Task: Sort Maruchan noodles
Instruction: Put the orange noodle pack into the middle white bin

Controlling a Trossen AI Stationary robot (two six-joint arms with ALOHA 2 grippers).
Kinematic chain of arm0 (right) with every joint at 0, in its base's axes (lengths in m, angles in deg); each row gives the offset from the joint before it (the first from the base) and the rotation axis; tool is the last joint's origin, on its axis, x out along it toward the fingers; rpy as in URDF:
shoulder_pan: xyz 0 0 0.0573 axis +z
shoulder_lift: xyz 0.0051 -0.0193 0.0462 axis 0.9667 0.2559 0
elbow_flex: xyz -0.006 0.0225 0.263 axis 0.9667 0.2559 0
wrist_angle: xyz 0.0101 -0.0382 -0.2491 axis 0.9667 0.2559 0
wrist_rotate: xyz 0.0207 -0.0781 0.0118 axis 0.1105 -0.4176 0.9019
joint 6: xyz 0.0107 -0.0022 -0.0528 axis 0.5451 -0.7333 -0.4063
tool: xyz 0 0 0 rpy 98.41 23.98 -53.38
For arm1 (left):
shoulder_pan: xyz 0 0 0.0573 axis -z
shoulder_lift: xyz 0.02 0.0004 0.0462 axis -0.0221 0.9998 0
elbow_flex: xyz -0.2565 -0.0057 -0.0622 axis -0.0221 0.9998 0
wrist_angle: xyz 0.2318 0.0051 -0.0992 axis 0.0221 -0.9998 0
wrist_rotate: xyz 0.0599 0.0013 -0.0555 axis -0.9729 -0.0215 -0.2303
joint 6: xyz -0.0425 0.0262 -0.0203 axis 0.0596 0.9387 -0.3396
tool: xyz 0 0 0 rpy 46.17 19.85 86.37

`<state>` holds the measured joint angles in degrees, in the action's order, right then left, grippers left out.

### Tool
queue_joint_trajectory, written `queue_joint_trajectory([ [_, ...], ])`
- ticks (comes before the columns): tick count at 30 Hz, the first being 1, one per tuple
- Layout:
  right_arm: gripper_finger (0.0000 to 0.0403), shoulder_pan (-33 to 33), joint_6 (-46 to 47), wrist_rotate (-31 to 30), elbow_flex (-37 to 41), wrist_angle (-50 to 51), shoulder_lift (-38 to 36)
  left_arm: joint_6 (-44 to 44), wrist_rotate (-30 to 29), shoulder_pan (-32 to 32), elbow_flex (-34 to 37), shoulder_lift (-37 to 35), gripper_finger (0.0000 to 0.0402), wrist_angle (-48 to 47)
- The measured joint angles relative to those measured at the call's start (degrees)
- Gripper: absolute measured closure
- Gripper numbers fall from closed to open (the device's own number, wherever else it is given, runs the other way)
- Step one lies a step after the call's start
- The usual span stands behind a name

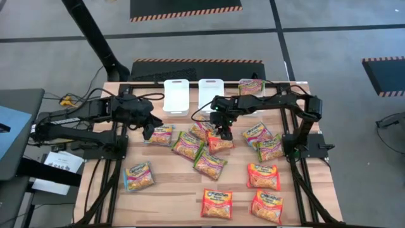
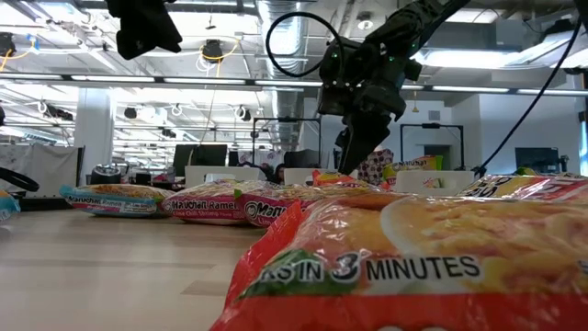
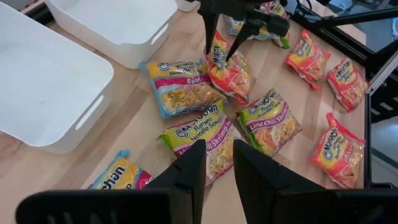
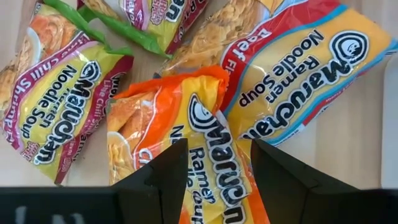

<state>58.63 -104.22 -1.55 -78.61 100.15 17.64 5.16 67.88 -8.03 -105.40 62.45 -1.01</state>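
About a dozen noodle packets (image 1: 209, 162) lie loose mid-table, only one in a tray (image 1: 250, 88), two trays empty, so sorting's barely begun; R gripper (image 1: 223, 133), open, straddles an orange packet (image 4: 196, 155); L gripper (image 1: 149, 131) hovers nearby w/ fingers narrowly apart, holding nothing.

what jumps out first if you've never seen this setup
The scatter of bright ramen packets across the wooden table, in orange, green-edged and blue-edged kinds. Next, the right gripper at the middle of the pile, open, its fingers either side of an orange packet. Three white trays line the far edge; the rightmost holds a packet, and the left gripper hovers near them.
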Motion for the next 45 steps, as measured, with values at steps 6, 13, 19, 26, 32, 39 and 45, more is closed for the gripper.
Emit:
queue_joint_trajectory([
  [6, 0.0204, 0.41, 0.78, 0.15, -0.04, -0.77, 1.41, 1.36, 0.00, 0.00, 0.00, 0.00, 0.0335, 0.00],
  [13, 0.0204, 1.18, 1.68, 1.14, 0.00, -0.39, 4.55, 1.36, 0.09, 0.00, 0.00, -0.02, 0.0335, -0.12],
  [19, 0.0230, 1.99, 4.42, -1.36, 0.00, -0.10, 4.59, 1.36, 0.07, 0.00, 0.00, -0.02, 0.0335, -0.52],
  [26, 0.0353, 2.71, 7.58, -1.77, 0.00, 0.24, 4.59, 1.79, 0.04, 0.00, 0.00, -0.02, 0.0335, -0.68],
  [32, 0.0391, 4.54, 10.45, -1.76, 0.00, 0.36, 4.59, 1.79, 0.04, 0.00, 0.00, -0.02, 0.0335, -0.70],
  [39, 0.0398, 6.58, 12.65, -2.45, -3.31, 5.08, 4.59, 1.79, -0.31, 0.00, 0.00, -0.02, 0.0335, -0.70],
  [45, 0.0399, 7.99, 12.53, -8.45, -9.36, 11.74, 4.59, 1.84, -0.36, 0.00, 0.00, -0.02, 0.0335, -0.73],
])
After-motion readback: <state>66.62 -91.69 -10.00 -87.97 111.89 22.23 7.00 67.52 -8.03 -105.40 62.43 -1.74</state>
